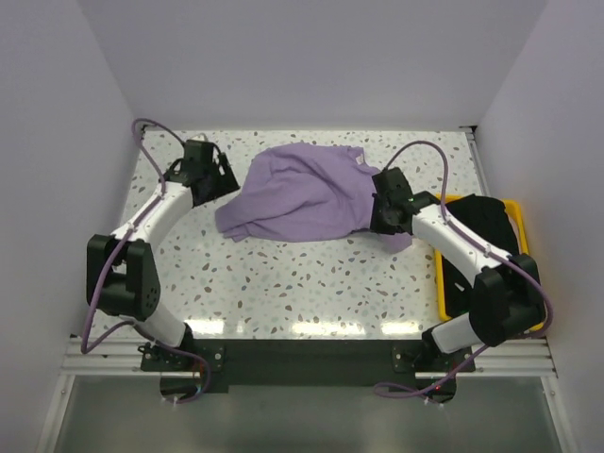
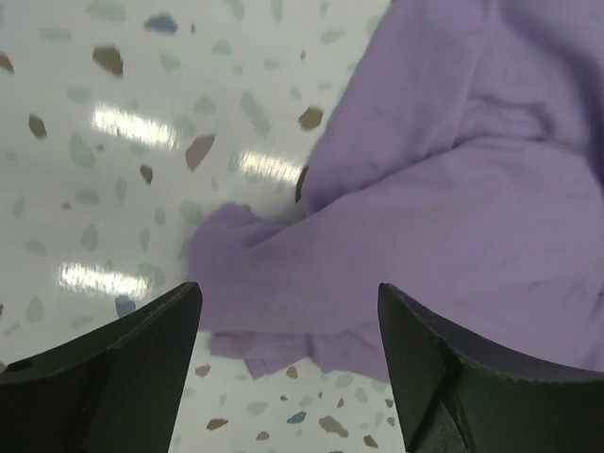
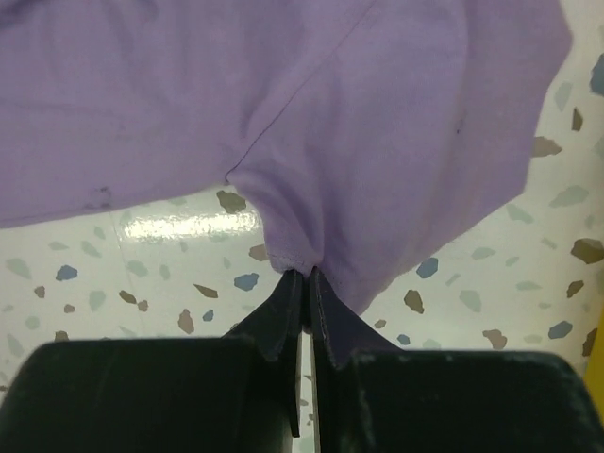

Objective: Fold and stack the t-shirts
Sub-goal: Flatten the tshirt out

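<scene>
The right gripper (image 3: 307,274) is clamped tight on the lavender t-shirt (image 1: 297,193), its two fingers pressed together on a small pucker of cloth at the shirt's right edge, with the fabric fanning away from the pinch in taut creases. The left gripper (image 2: 288,293) holds nothing. Its jaws stand wide apart just at the shirt's left edge, where a rumpled corner of purple cloth lies on the table (image 1: 311,283) between and beyond the fingertips. Whether the fingers touch the cloth cannot be told. The shirt itself lies crumpled and unfolded, spread between the two grippers, its neck opening toward the far right. To the right of the shirt, past the right gripper, the black t-shirt (image 1: 481,222) sits heaped inside the yellow bin (image 1: 442,283), partly hidden by the right arm.
</scene>
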### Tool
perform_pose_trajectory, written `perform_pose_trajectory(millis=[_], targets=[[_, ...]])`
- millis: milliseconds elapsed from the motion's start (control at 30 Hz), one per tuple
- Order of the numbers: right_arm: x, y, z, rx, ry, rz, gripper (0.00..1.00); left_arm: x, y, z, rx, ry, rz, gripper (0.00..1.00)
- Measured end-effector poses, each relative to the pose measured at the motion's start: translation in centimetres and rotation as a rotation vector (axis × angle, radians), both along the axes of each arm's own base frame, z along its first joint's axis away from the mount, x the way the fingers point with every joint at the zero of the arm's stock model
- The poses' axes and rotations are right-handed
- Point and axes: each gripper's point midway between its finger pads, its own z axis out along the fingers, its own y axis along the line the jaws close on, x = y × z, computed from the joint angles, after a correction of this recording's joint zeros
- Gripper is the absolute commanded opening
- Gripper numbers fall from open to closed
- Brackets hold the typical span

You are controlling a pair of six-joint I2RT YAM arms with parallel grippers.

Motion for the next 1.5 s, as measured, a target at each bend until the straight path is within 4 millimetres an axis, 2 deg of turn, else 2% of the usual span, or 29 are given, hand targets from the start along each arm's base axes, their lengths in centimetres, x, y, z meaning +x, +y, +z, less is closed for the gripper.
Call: perform_pose_trajectory(millis=[67, 167, 233, 300, 400, 567, 767, 1033, 1200, 1267, 1367, 1500], targets=[[-0.3, 0.3, -1.0, 0.012, 0.024, 0.002, 0.04, -2.1, 0.2, -3.3, -0.01, 0.075, 0.022, 0.77], [0.4, 0.7, -0.7, 0.031, -0.004, -0.002, 0.05, -5.9, 0.8, -7.2, -0.022, 0.167, 0.07, 0.72], [0.8, 0.9, -0.5, 0.039, -0.023, 0.0, 0.05, -8.2, 1.1, -8.5, -0.031, 0.198, 0.096, 0.65], [1.0, 1.1, -0.4, 0.043, -0.033, 0.003, 0.05, -10.1, 1.3, -9.3, -0.05, 0.206, 0.119, 0.62], [1.1, 1.5, -0.3, 0.048, -0.044, 0.011, 0.05, -10.9, 1.3, -9.7, -0.072, 0.193, 0.134, 0.61], [1.2, 2.0, -0.3, 0.053, -0.055, 0.024, 0.05, -9.9, 0.6, -10.1, -0.115, 0.164, 0.136, 0.59], [1.3, 2.3, -0.3, 0.054, -0.058, 0.029, 0.04, -8.9, 0.0, -11.4, -0.141, 0.178, 0.137, 0.45], [1.4, 2.3, -0.3, 0.054, -0.061, 0.028, 0.04, -8.8, -0.1, -12.5, -0.144, 0.208, 0.148, 0.37], [1.4, 2.2, -0.3, 0.053, -0.061, 0.028, 0.04, -8.2, -0.2, -13.0, -0.146, 0.212, 0.155, 0.24], [1.4, 2.2, -0.3, 0.053, -0.061, 0.027, 0.02, -7.9, -0.2, -12.9, -0.144, 0.206, 0.158, 0.18], [1.4, 2.2, -0.3, 0.052, -0.06, 0.027, 0.0, -6.8, -0.2, -12.0, -0.141, 0.181, 0.158, 0.03], [1.2, 2.1, -0.4, 0.045, -0.052, 0.027, 0.0, -4.8, -0.1, -9.7, -0.121, 0.132, 0.154, 0.0]])
